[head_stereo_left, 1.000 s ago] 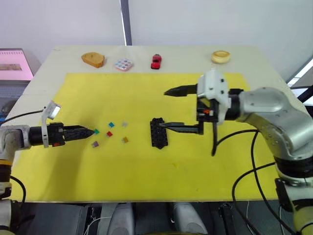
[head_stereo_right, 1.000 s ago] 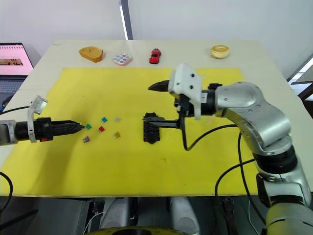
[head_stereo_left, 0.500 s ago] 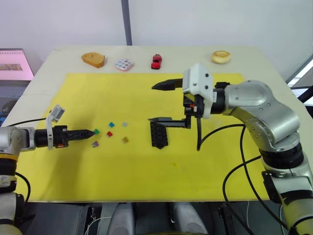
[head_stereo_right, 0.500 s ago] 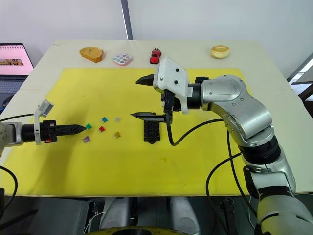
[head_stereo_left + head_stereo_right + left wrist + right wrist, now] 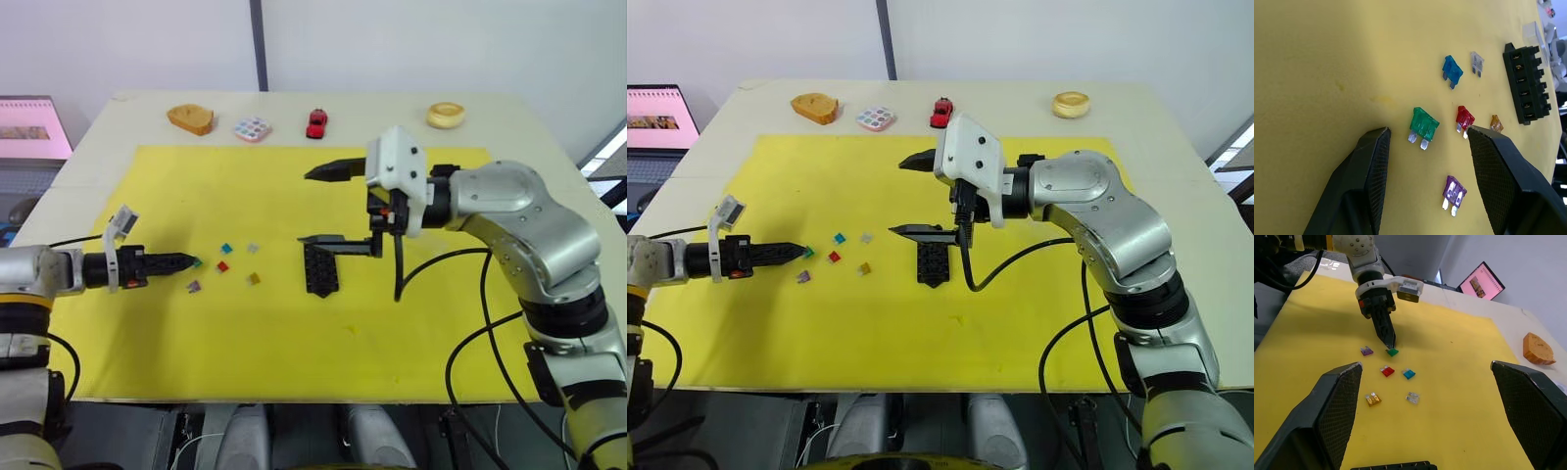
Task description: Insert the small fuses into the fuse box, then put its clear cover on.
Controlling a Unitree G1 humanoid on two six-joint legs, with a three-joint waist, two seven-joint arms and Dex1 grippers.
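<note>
Six tiny coloured blade fuses lie loose on the yellow mat; left hand straddles the green one, fingers apart. Right hand gapes above the black slotted fuse box.

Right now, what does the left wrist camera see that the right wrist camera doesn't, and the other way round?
Left wrist view: the fuse box's open slots up close, with what looks like the clear cover near its end. Right wrist view: the left jaws from outside, tips down by the green fuse, plus a pink screen and a tan lump. Shared: six small fuses loose on the yellow mat.
</note>
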